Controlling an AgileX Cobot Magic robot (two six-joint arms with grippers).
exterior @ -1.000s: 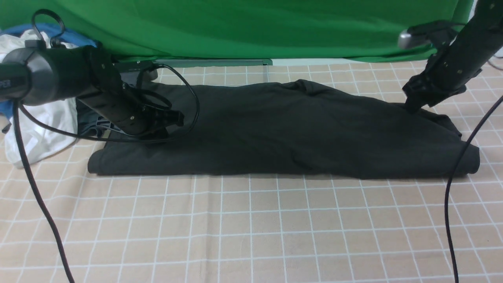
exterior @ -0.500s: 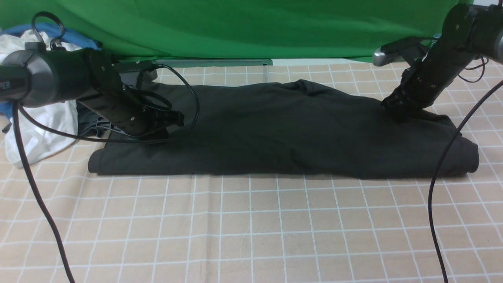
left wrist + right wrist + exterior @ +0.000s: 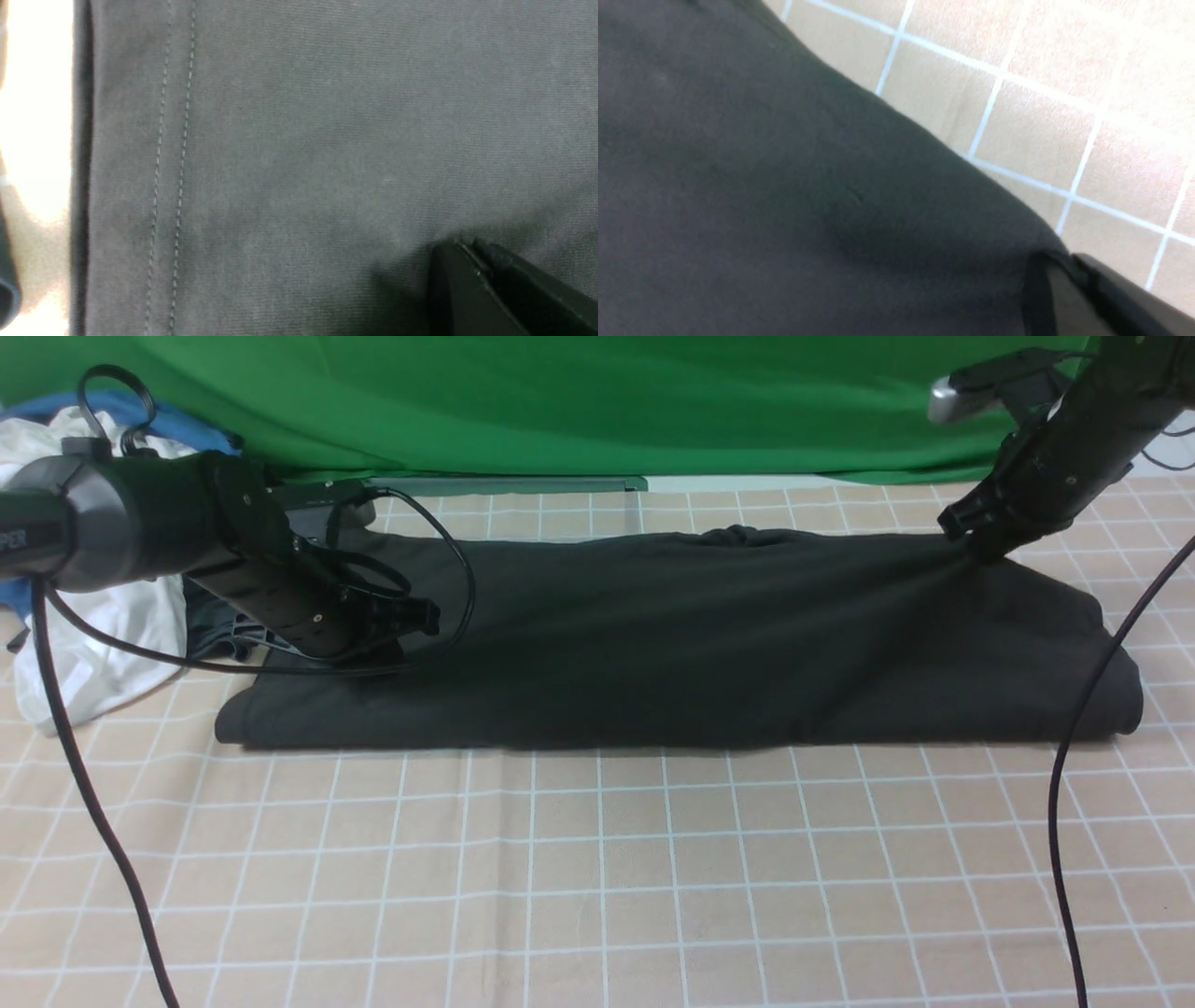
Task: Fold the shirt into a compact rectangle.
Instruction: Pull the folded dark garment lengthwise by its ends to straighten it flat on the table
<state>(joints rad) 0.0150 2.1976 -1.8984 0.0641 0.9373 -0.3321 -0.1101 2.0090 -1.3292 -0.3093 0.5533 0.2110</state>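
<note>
Found the shirt laid out as one long dark band on the table, reaching from the left tool to the right tool. Already narrowed lengthwise, with no sleeves showing loose.

At the right tool: pressed together on the band's far edge, pinching cloth drawn up taut toward it. At the left tool: pressed together too, tips down on flat knit near the double-stitched hem; cannot tell whether any fabric is caught between them.

Judged as partway through: lengthwise folding apparently done, crosswise folds into a compact rectangle not yet made, the band far too long.

Beyond the left tool, away from the shirt: a heaped white garment. Behind both tools: a green backdrop.
</note>
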